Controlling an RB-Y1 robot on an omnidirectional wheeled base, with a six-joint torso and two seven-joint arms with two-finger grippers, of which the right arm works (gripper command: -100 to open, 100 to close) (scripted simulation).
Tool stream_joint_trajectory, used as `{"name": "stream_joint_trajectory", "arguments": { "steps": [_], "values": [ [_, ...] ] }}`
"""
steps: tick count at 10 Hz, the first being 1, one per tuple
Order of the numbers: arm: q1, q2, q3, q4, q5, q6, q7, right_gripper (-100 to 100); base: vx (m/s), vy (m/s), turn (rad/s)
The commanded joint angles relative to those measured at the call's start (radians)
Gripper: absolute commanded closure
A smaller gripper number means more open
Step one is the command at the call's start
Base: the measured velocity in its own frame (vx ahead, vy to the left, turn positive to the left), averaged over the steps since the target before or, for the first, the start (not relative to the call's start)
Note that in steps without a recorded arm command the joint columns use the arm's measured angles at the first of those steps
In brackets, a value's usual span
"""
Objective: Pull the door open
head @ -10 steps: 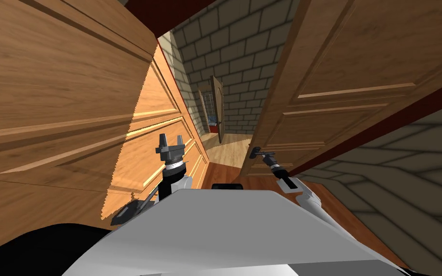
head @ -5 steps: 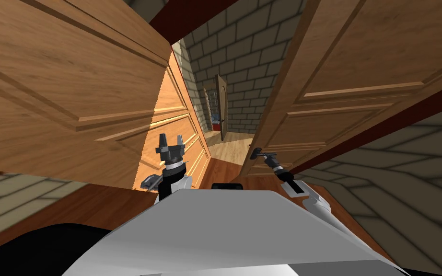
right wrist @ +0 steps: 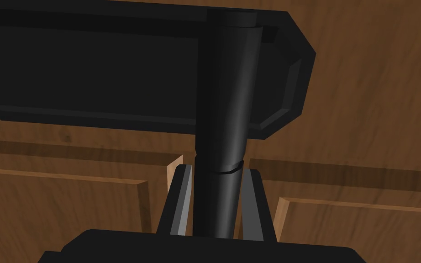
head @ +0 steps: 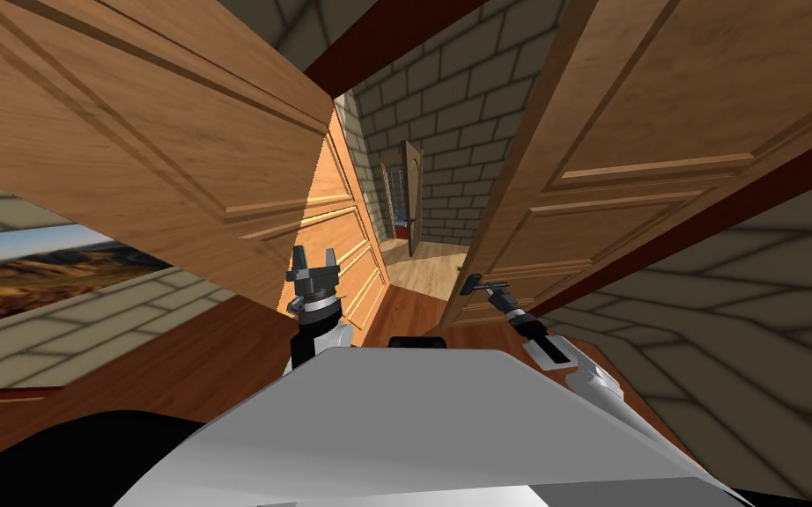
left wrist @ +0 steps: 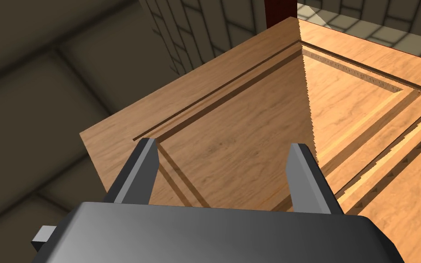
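**Right pincer clamped on the door's lever, narrow gap at the door's edge**

In the head view, the brown panelled wooden door [head: 651,158] fills the upper right of the frame. Its free edge slants down toward the lower centre, where the dark bar-shaped lever handle [head: 482,283] sits just inside that edge. The right gripper [head: 476,286] reaches it from the lower right. In the right wrist view, the right gripper [right wrist: 215,172] has its two thin fingers [right wrist: 181,201] pressed against both sides of the handle [right wrist: 225,114], which runs out from a flat dark backplate [right wrist: 91,77] on the door's face [right wrist: 369,137].

Left of the door's edge, a narrow wedge of open room shows a grey brick wall [head: 457,106] and a strip of pale wooden floor [head: 422,260]. Its other side is closed by a second panelled wooden leaf [head: 131,132] across the upper left. A dark red frame strip [head: 378,35] crosses above both.

The left gripper [head: 314,260] stands upright at centre left, close beside that leaf's lit lower panels. In the left wrist view its fingers [left wrist: 143,169] are spread wide with nothing between them, facing the leaf's grooved panel [left wrist: 250,123]. A framed landscape picture [head: 34,273] hangs on the wall at the far left.
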Motion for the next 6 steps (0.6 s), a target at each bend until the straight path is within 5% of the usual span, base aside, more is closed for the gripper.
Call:
{"name": "stream_joint_trajectory", "arguments": {
  "steps": [1,6],
  "values": [
    [0.013,-0.014,0.000,0.007,0.000,-0.030,-0.011,100,-0.192,-0.094,0.129],
    [0.040,-0.052,0.002,0.033,0.001,-0.113,-0.037,100,-0.170,-0.076,0.116]
  ]
}}
